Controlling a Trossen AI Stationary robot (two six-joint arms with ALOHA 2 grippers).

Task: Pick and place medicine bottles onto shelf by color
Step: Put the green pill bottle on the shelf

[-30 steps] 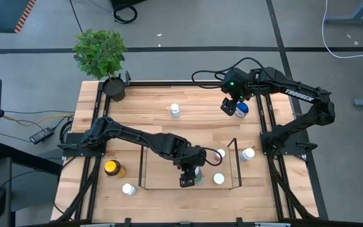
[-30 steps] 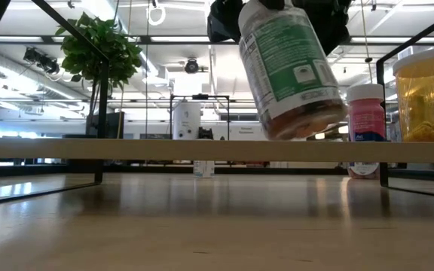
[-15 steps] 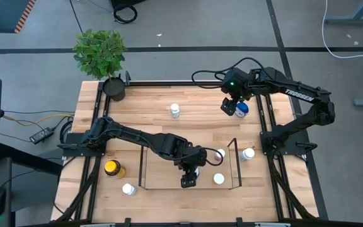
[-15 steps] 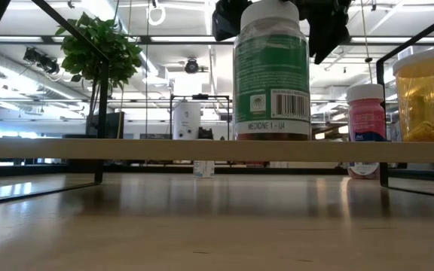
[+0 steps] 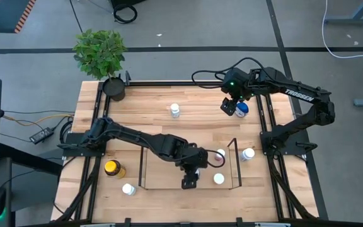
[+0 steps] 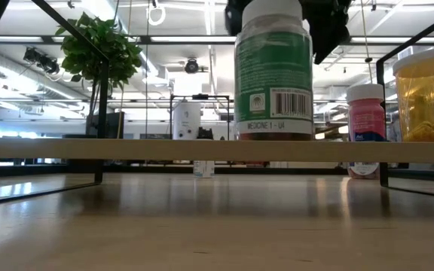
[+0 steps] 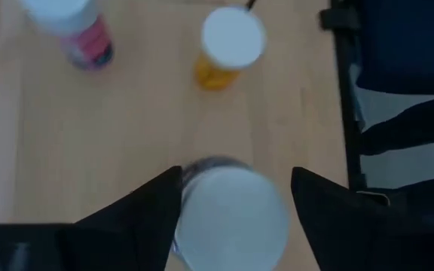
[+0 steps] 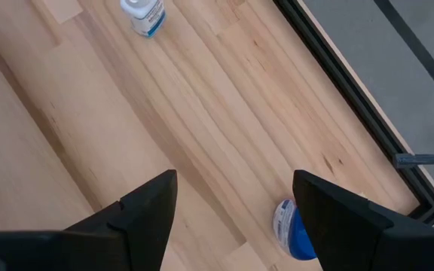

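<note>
1. Low wide shelf of thin black wire [image 5: 142, 170] sits at the table's near middle. The left gripper [image 5: 193, 170] is over its middle with the green-labelled white-capped round bottle [image 6: 273, 75] under it.
2. The bottle stands upright with its base on the shelf deck. I cannot tell whether the left gripper clamps the cap or has let go.
3. Step in hand, as I judge it, is release and retreat. Open fully before lifting, then go straight up (any sideways drag tips a tall bottle on a thin deck).
4. Keep the exit path away from the upright end frames and the neighbouring bottles.
5. Right gripper [image 5: 232, 107] hangs at the table's far right, spread wide and empty. The small blue-capped bottle [image 8: 292, 229] is just beside it on the wood.
6. Containers:
   - The dark brown jar [image 6: 428, 98] with its yellow lid sits on the table off the shelf's end, and its contents don't show through.
   - The green-labelled bottle shows brownish fill near its base.
   - The pink-labelled white-capped bottle [image 6: 366, 120] is near the shelf's right end. Its contents are hidden, and I can't say whether it is on the deck.
</note>
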